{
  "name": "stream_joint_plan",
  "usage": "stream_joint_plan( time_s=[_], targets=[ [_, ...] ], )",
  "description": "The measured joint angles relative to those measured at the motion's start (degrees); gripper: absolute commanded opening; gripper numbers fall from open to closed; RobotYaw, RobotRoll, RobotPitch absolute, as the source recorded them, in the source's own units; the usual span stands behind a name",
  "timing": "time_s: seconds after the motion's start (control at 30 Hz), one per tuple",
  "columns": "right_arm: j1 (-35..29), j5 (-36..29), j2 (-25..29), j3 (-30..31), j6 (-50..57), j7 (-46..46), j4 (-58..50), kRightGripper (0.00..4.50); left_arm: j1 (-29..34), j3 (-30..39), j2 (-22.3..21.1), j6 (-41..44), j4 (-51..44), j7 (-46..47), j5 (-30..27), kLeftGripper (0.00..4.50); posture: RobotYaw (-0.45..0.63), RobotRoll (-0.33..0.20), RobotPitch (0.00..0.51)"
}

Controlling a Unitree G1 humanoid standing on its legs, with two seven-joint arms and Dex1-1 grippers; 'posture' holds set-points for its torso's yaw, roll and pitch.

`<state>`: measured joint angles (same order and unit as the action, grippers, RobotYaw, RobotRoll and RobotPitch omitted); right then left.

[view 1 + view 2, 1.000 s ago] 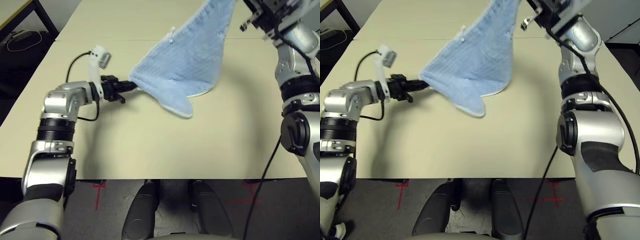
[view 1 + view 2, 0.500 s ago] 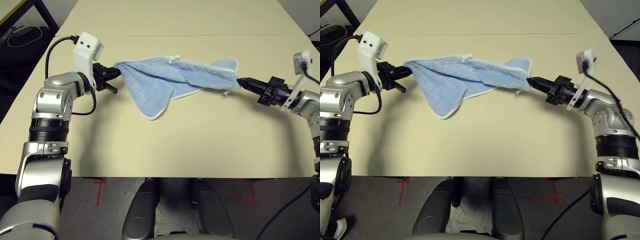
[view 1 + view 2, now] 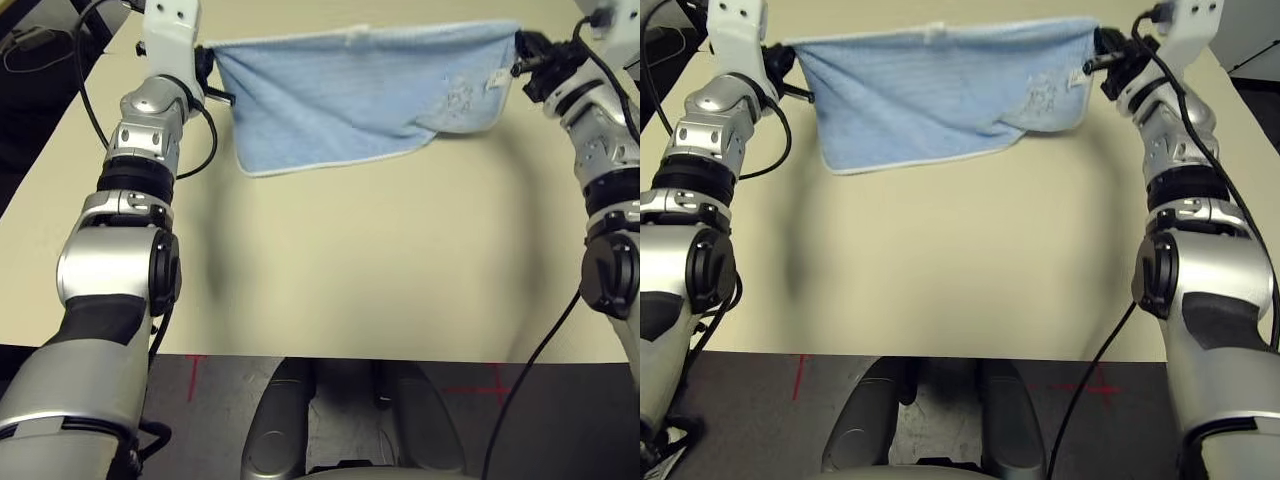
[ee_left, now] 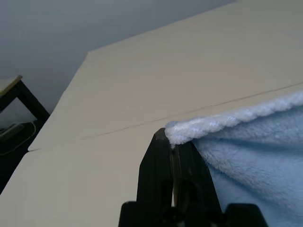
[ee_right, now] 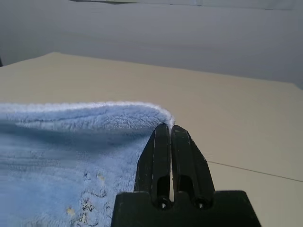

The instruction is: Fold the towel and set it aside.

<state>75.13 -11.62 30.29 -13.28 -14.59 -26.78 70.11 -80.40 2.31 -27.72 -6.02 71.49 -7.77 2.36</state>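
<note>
The light blue towel (image 3: 350, 95) hangs stretched flat in the air between my two grippers, above the far part of the table (image 3: 330, 260). My left gripper (image 3: 208, 62) is shut on its upper left corner, my right gripper (image 3: 520, 48) on its upper right corner. White edging runs along the top and bottom hems, and a small white tag (image 3: 492, 82) shows near the right side. The lower right corner curls under. In the left wrist view the black fingers (image 4: 158, 165) pinch the towel's fluffy corner (image 4: 182, 132); the right wrist view shows the fingers (image 5: 182, 156) closed against the towel's edge (image 5: 94, 113).
The beige table has a seam (image 4: 113, 130) across its far part. Beyond the table's left edge lie a dark floor and a cable (image 3: 30, 42). A black cable (image 3: 530, 360) hangs down from my right arm past the table's front edge.
My left gripper has risen and both grippers have moved away from me, pulling the towel from a bunched, sagging strip into a taut, flat hanging sheet. The head camera has also tilted.
</note>
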Motion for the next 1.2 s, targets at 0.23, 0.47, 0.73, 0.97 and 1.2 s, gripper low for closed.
stream_joint_plan(
  time_s=[0.23, 0.47, 0.73, 0.97, 1.2],
  targets=[
    [2.80, -0.18, 1.19, -3.91, -6.06, 2.27, 2.19, 0.00, -3.85, 1.50, 0.22, -10.40, 1.73, 4.49, 0.75, 0.05, 0.06, 0.000, 0.314],
    [3.39, -2.99, 2.09, -8.18, -9.23, -2.02, 2.12, 0.00, -4.66, 3.89, 0.30, -20.78, 1.64, 4.81, 0.66, 0.05, 0.05, 0.000, 0.324],
    [-5.43, -5.38, 3.21, -7.82, -1.20, -24.92, 0.37, 0.00, 2.43, 4.58, -1.84, -19.13, 1.23, -6.07, -0.01, 0.05, 0.04, 0.000, 0.342],
    [-15.92, -3.30, 6.60, -1.42, 4.13, -43.94, -6.02, 0.00, 14.35, 2.29, -5.27, -10.42, -2.22, -32.70, -0.74, 0.05, 0.03, 0.000, 0.352],
    [-20.77, -3.54, 11.54, 2.67, 16.60, -55.47, -17.25, 0.00, 19.70, 1.05, -9.17, 1.72, -15.97, -54.45, -5.24, 0.05, 0.03, 0.000, 0.347]
  ],
)
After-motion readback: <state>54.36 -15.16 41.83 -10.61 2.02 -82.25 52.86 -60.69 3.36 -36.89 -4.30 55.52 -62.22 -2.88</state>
